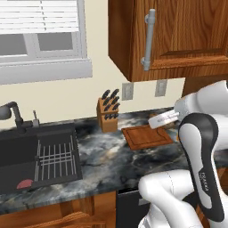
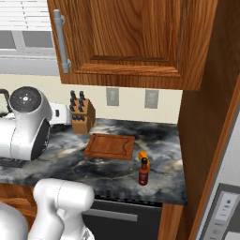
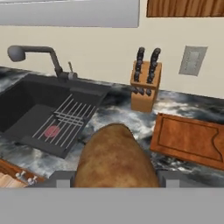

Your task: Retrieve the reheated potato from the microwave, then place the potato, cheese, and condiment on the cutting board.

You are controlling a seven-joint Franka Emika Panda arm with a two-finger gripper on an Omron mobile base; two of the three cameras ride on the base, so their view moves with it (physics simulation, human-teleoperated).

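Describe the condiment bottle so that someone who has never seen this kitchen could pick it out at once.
Start at the dark marbled counter under the wooden wall cabinet and find the flat reddish-brown cutting board lying on it. Just past the board's right end, toward the counter's front edge, stands the condiment bottle. It is slim, upright and dark red with a black cap, unlike the low orange cheese wedge right behind it.

White arm raised, elbow bent; jaws gripping.

A glossy white robot arm of rounded, bulbous segments, with a black oval inlay bearing small pale lettering and a dark grey speckled round joint cap.
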